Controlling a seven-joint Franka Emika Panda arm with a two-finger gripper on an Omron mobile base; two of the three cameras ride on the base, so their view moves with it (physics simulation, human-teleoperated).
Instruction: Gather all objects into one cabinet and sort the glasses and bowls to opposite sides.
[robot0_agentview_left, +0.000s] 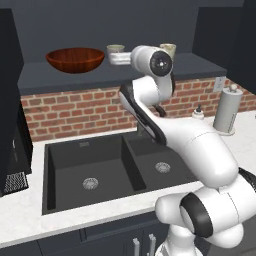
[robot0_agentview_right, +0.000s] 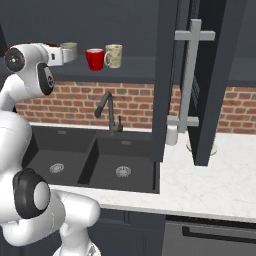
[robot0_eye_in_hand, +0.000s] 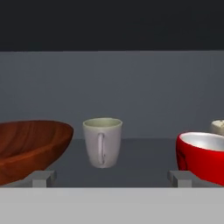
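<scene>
glossy grained wooden bowl (robot0_eye_in_hand: 30, 146), shiny red cup (robot0_eye_in_hand: 203, 155), matt pale grey cup (robot0_eye_in_hand: 103, 141), matt dark shelf (robot0_agentview_left: 100, 75)

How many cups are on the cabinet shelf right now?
3. The pale grey cup stands well beyond the open gripper fingertips, right of the wooden bowl. The red cup sits further right, with the beige patterned cup beside it. None is hidden in every view.
</scene>
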